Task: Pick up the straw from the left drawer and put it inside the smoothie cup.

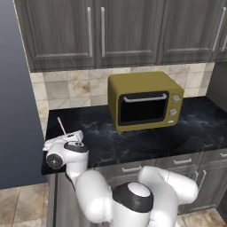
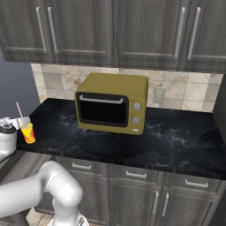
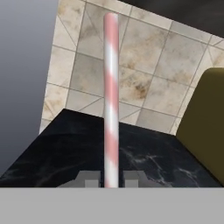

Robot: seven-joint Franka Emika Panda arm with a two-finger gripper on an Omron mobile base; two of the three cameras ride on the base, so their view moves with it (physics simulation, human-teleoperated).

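Left base view: we record the gripper (image 1: 66, 138) at the left end of the black counter (image 1: 195, 128), the straw (image 1: 61, 126) rising tilted from it; an olive microwave (image 1: 144, 100) sits mid-counter.

Right base view: we list the smoothie cup (image 2: 28, 133) at the counter's left edge, the straw standing just above it.

Hand view: we note the fingertips (image 3: 91, 180) clamped on the straw.
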